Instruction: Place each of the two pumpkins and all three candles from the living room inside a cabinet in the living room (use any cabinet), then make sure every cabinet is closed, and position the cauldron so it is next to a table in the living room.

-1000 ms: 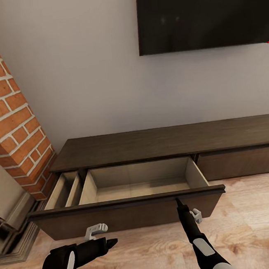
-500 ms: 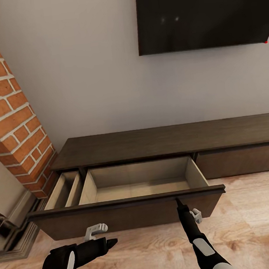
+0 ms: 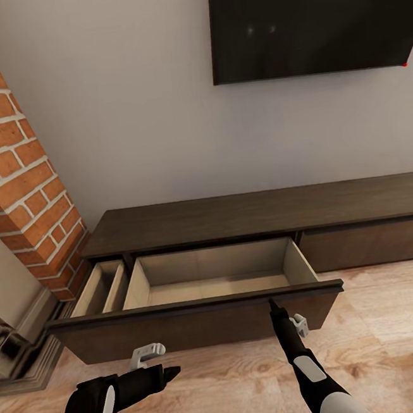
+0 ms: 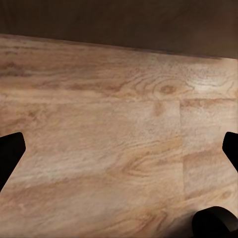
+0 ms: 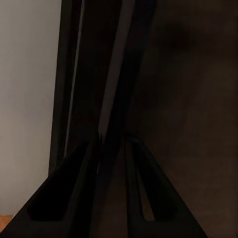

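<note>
The right gripper [image 3: 273, 306] is closed on the top edge of the drawer front [image 3: 200, 325] of the cabinet [image 3: 258, 217]. The cabinet's long axis runs along the wall [image 3: 133, 112]; the drawer is pulled out, its beige interior [image 3: 215, 288] empty. The left gripper [image 4: 119, 148], spread wide and holding nothing, hangs over the wooden floor [image 3: 386, 340].

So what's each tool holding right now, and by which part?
Right tool pinches the top edge of the open cabinet drawer's front panel. Left tool holds nothing, open above the floor.
</note>
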Tool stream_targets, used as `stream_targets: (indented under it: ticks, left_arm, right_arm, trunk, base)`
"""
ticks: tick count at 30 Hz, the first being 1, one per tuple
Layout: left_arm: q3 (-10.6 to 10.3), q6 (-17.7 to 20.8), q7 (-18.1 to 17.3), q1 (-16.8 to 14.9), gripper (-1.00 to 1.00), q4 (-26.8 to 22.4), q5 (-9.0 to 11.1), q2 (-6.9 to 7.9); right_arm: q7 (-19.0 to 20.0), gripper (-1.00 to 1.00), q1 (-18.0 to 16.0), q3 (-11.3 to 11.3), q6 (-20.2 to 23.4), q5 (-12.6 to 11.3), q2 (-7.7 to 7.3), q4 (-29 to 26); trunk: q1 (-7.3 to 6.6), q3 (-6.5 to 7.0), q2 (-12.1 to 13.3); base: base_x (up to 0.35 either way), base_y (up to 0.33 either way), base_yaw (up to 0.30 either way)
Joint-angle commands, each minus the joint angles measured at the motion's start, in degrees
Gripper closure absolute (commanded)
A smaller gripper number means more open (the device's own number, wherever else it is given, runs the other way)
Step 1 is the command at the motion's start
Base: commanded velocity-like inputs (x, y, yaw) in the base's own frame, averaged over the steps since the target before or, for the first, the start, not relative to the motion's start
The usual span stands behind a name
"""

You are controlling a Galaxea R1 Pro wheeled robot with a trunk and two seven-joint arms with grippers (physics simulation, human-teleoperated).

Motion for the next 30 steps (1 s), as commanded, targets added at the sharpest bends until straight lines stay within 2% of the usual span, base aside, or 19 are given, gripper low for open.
stream_targets:
  ticks: [1, 12, 13, 25, 30]
  left_arm:
    - [0.14, 0.25, -0.50, -0.04, -1.00, -0.05, -0.43, -0.06]
    - [0.14, 0.25, -0.47, -0.04, -1.00, -0.05, -0.43, -0.06]
    - [0.14, 0.25, -0.45, -0.04, -1.00, -0.05, -0.43, -0.06]
    - [0.14, 0.25, -0.45, -0.04, -1.00, -0.05, -0.43, -0.06]
    - [0.14, 0.25, -0.44, -0.04, -1.00, -0.05, -0.43, -0.06]
  right_arm:
    - [4.74, 1.00, 2.17, 0.78, -0.13, 0.02, 0.04, 0.03]
    - [4.74, 1.00, 2.17, 0.78, -0.13, 0.00, 0.04, 0.03]
    - [4.74, -1.00, 2.17, 0.78, -0.13, 0.01, 0.04, 0.03]
    - [4.74, -1.00, 2.17, 0.78, -0.10, -0.04, 0.04, 0.02]
    - [4.74, -1.00, 2.17, 0.78, 0.18, -0.02, 0.04, 0.01]
  trunk:
    - [-0.02, -0.06, -0.03]
    - [-0.02, -0.06, -0.03]
    - [-0.02, -0.06, -0.03]
    - [-0.02, -0.06, -0.03]
    - [-0.02, -0.06, -0.03]
  base:
    - [-0.009, 0.000, 0.000]
    - [-0.001, 0.000, 0.000]
    - [0.000, 0.000, 0.000]
    - [-0.002, 0.000, 0.000]
    - [-0.146, 0.000, 0.000]
